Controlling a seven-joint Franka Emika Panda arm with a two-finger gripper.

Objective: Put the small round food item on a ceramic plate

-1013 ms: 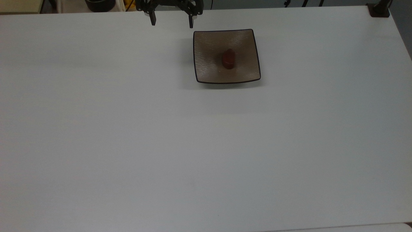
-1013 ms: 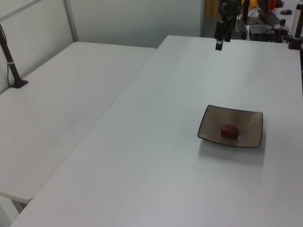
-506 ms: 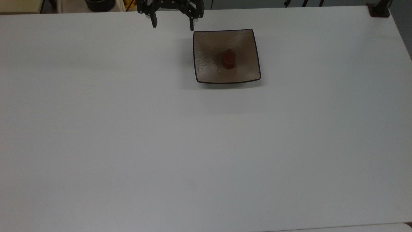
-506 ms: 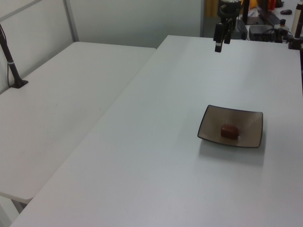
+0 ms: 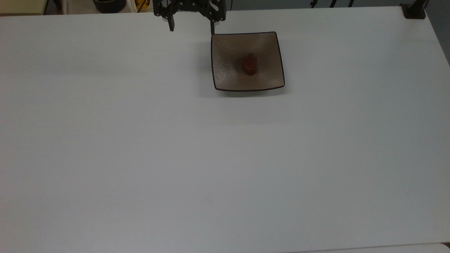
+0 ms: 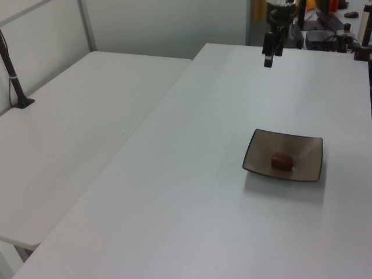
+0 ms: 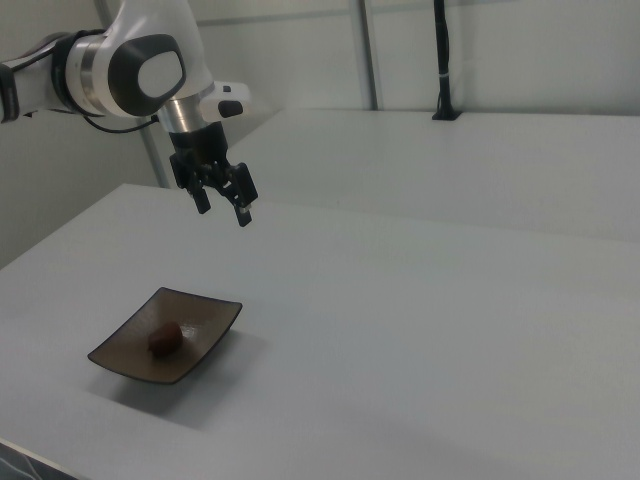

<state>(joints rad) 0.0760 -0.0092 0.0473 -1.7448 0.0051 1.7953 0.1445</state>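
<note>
The small round food item [image 5: 249, 64], a dark red-brown lump, lies in the middle of the square brown ceramic plate [image 5: 225, 70]. Both appear again in the left view as food item [image 6: 282, 160] on plate [image 6: 308, 151], and in the right view as food item [image 7: 165, 337] on plate [image 7: 205, 320]. My gripper [image 5: 192, 28] hangs open and empty in the air beyond the plate's far left corner in the top view. It is seen too in the left view [image 6: 268, 60] and the right view [image 7: 224, 208], well above the table.
The white table [image 5: 140, 140] stretches wide around the plate. A second white table [image 6: 75, 133] adjoins it on the left view's left. A dark clamp post [image 5: 414, 10] stands at the top view's far right corner, and clutter [image 6: 331, 26] sits behind the table.
The open gripper has drifted slightly toward the plate, to the right and nearer in the top view. The food item and plate have stayed still.
</note>
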